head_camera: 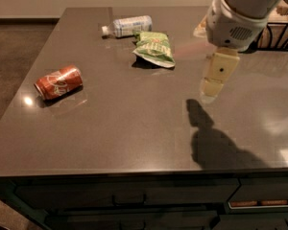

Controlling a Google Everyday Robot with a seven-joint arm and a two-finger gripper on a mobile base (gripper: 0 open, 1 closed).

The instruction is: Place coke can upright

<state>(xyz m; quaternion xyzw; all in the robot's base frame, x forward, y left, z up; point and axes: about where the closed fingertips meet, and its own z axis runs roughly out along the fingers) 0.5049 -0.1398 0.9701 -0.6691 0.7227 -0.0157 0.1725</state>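
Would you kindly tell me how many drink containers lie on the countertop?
2. The coke can lies on its side near the left edge; the plastic bottle lies at the far edge, behind the green snack bag. The claw hovers right of centre, apart from both.

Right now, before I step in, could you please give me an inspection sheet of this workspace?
Surface: dark grey countertop, glossy, with the arm's shadow on its front right.
Job's things: coke can lying on its side near the left edge, not upright, nothing touching it.
Clutter: clear plastic bottle on its side at the back; green snack bag just in front of it; both well apart from the can.
Grippers: tool hangs above the right half of the countertop, far from the can; nothing seen in it.
Cables: nothing seen.
Surroundings: drawers under the front edge; brown floor to the left; dark wire rack at back right.
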